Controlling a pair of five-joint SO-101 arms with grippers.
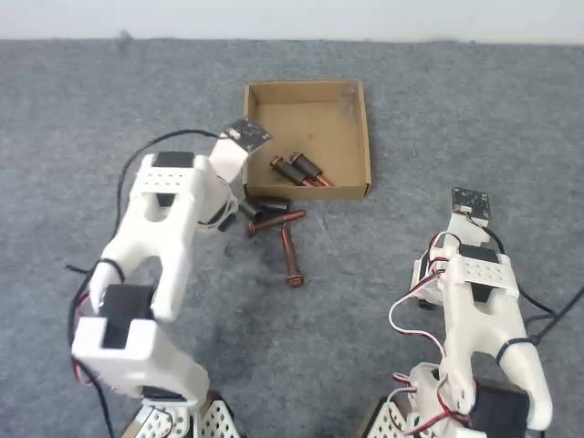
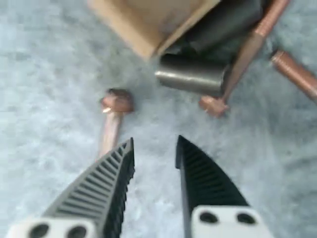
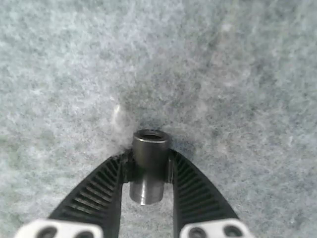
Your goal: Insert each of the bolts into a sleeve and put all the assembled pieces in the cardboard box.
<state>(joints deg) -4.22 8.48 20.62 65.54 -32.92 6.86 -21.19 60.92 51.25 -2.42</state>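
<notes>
Grey carpet [image 1: 411,137]: the wrist views reveal right fingers [image 3: 94,193] pinching a sleeve [image 3: 148,163], left fingers [image 2: 106,193] spread near a bolt [image 2: 111,119].

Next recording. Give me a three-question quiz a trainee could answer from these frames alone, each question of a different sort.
1. True or false: the right gripper is shut on a dark metal cylindrical sleeve.
2. How many assembled bolt-and-sleeve pieces lie inside the brown cardboard box? A) none B) two C) four
3. Fill in the blank: the left gripper, beside a copper-coloured bolt, has its jaws ____ (open or shut).

Key: 1 true; 2 B; 3 open.
</notes>
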